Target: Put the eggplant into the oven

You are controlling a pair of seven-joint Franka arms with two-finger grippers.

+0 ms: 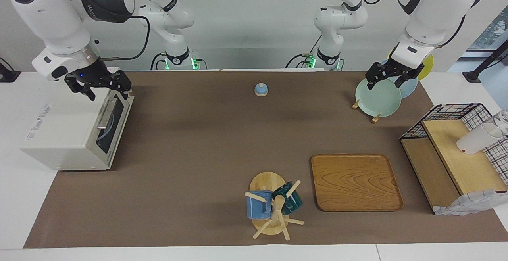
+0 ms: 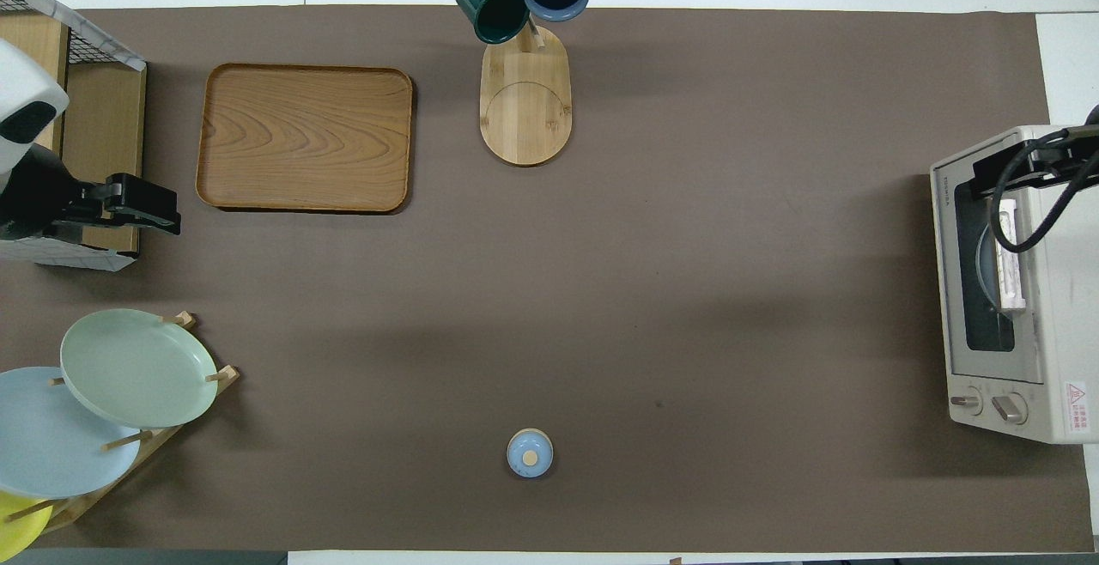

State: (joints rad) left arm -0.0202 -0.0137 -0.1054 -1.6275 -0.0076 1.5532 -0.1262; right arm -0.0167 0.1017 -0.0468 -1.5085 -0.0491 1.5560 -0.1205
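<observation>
The eggplant is not showing anywhere on the worktop or through the door glass of the boxy cream-white toaster oven (image 1: 67, 134), which is standing closed. The right end effector (image 1: 98, 83), fingers released, is hovering over the oven; the left end effector (image 1: 391, 76), released, is waiting near the pale green plate (image 1: 377, 98). Judged by its kind, an eggplant would be handling light, glossy and slippery; mid-body is offering the best hold.

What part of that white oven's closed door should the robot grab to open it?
The silver handle across the upper part of the oven's door. It is a straight bar standing off the dark glass, so fingers should fit over and under it at its middle. Coming down from the front of the door looks best. The right tool hangs open over the oven's door end.
</observation>
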